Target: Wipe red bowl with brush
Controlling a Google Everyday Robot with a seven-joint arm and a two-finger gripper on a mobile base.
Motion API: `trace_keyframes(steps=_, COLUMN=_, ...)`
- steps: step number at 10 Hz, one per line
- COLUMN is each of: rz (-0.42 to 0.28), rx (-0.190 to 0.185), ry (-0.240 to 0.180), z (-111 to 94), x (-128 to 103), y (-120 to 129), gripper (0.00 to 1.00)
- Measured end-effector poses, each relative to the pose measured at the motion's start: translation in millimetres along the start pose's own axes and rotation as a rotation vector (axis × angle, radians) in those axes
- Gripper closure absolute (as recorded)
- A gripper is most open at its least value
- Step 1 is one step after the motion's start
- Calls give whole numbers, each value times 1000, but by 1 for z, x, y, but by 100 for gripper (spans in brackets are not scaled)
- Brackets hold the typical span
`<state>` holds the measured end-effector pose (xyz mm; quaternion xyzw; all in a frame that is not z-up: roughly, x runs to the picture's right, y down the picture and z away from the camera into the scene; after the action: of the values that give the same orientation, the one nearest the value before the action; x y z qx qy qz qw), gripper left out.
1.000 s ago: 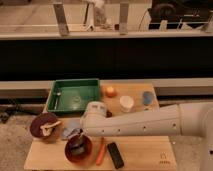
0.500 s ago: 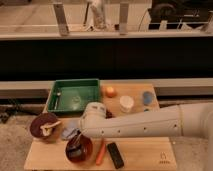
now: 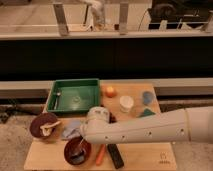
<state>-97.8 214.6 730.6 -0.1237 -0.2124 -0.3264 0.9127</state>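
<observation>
Gripper (image 3: pixel 80 145) over glossy red bowl (image 3: pixel 70 150); matt wooden table (image 3: pixel 140 155); smooth plastic tray (image 3: pixel 95 85)

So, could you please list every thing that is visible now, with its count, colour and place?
red bowl: one, front left of the table, under the hand.
brush: one, dark, inside the red bowl.
maroon bowl: one, left edge, pale items inside.
green tray: one, back left.
orange ball: one, back centre.
white cup: one, centre right.
blue object: one, back right.
orange stick: one, front, beside the red bowl.
black bar: one, front centre.
wooden table: one, light brown.
arm: one, white, from the right.
hand: one, over the red bowl.
</observation>
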Motion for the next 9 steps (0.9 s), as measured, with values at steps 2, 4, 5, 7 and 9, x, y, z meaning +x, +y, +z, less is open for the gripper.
trace_keyframes(steps=2, rz=19, rx=-6, ry=27, z=-2, x=12, y=7, gripper=100)
trace_keyframes(steps=4, rz=23, rx=-4, ry=49, z=0, x=23, y=2, gripper=100)
trace_keyframes(steps=5, rz=21, rx=-1, ry=57, z=2, x=27, y=-3, gripper=100)
trace_keyframes(steps=7, rz=6, rx=7, ry=59, z=8, x=27, y=-16, gripper=100)
trace_keyframes(steps=9, rz=-8, rx=12, ry=55, z=11, x=25, y=-24, gripper=100)
